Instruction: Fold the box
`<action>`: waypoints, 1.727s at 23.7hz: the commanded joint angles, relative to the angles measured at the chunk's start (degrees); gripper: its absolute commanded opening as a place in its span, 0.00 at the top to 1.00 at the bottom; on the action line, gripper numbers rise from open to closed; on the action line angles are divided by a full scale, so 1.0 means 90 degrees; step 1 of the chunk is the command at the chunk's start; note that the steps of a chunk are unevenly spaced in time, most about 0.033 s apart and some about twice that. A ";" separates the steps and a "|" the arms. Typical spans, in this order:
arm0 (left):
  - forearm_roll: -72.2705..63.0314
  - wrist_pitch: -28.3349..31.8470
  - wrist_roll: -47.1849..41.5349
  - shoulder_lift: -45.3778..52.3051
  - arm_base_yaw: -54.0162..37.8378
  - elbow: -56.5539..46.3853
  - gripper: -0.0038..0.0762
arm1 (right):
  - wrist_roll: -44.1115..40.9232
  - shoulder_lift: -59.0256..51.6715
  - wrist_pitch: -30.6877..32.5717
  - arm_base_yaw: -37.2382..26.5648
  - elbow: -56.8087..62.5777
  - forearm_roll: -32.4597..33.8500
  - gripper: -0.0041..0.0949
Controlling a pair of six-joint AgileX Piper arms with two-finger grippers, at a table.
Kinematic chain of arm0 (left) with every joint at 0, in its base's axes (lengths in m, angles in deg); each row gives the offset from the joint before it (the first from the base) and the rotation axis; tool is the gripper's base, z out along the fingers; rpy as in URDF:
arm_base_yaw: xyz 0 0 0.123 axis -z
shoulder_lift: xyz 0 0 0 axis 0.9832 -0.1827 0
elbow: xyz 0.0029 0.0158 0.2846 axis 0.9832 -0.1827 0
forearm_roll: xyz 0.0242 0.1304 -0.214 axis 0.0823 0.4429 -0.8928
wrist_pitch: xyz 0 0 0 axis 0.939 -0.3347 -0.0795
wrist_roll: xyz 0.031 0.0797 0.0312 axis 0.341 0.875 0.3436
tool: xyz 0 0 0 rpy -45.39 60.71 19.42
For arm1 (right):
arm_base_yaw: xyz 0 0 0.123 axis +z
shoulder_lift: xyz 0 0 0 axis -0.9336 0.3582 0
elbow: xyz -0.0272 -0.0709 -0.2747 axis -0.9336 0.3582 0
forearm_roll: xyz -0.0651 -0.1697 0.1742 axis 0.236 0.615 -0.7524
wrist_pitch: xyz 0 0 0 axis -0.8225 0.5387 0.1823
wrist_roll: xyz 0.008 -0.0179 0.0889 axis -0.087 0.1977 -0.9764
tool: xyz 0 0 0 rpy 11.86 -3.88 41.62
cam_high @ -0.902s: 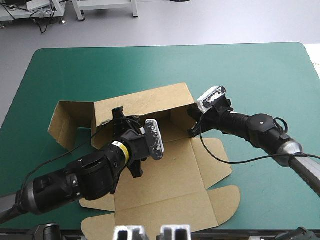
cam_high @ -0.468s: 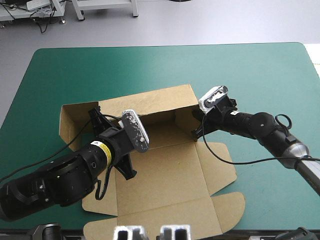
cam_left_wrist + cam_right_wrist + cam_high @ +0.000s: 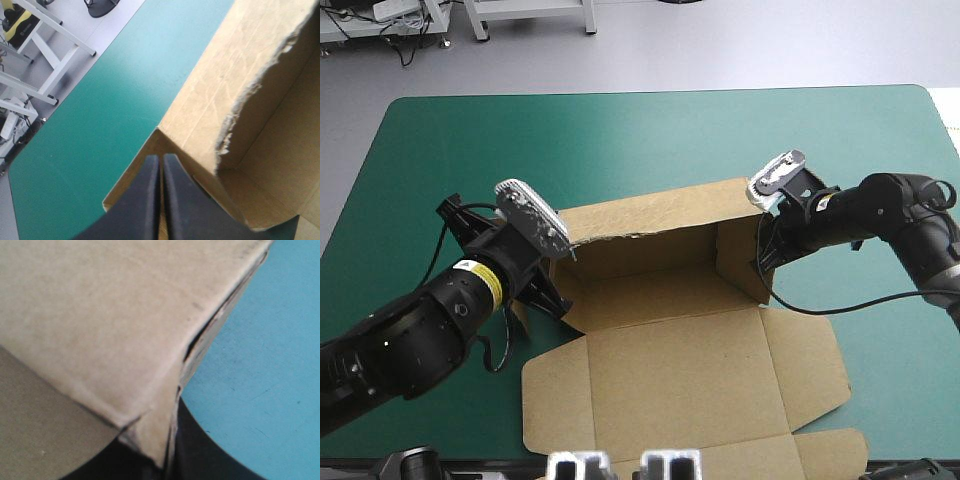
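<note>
The brown box (image 3: 680, 350) stands half raised on the teal-green cover. Its back wall (image 3: 650, 215) and right wall (image 3: 738, 258) are upright. The lid (image 3: 685, 385) lies flat toward the table's front edge. My left gripper (image 3: 555, 295) is at the box's left end, with nothing between its fingers. In the left wrist view that gripper (image 3: 161, 159) is shut just below the box's (image 3: 225, 90) back left corner. My right gripper (image 3: 763, 268) is shut on the right wall's outer edge. The right wrist view shows it (image 3: 167, 460) pinching board at a corner of the box (image 3: 100, 315).
The back wall's top edge (image 3: 250, 90) is ragged and torn near the left corner. Side flaps on the lid (image 3: 815, 360) spread right, close to the front edge. Bare teal-green cover (image 3: 650, 140) lies beyond the box and on both sides.
The box has slid to the right and turned squarer to the table. Its left flap still stands up. My left gripper shut and drew back left; my right moved right.
</note>
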 commanded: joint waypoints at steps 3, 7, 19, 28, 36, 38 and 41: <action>-0.1766 0.1190 0.1092 0.0099 -0.1857 0.0227 0.93 | -0.0052 -0.0059 0.0676 -0.0049 -0.0603 0.0326 0.98; -0.2783 0.1509 0.1732 0.0099 -0.3768 0.0227 0.93 | -0.0171 0.0210 0.0774 -0.0049 -0.0639 0.0304 0.98; -0.7104 0.1233 0.5179 0.0099 -0.8086 0.0164 0.94 | -0.0616 0.3186 0.0836 -0.0049 -0.3182 0.0296 0.97; -0.7146 0.1638 0.5376 0.0099 -0.8086 -0.0496 0.94 | -0.1275 0.3509 0.1456 -0.0049 -0.4685 0.0663 0.30; -0.7173 0.1725 0.5300 0.0099 -0.8086 -0.0566 0.94 | -0.1310 0.3651 0.1456 -0.0049 -0.4673 0.0714 0.30; -0.7198 0.1634 0.5301 0.0099 -0.8086 -0.0566 0.94 | -0.1354 0.3874 0.1456 -0.0049 -0.4673 0.0430 0.31; -0.7212 0.1487 0.5301 0.0099 -0.8086 -0.0566 0.94 | -0.1341 0.4227 0.1456 -0.0034 -0.4673 0.0030 0.31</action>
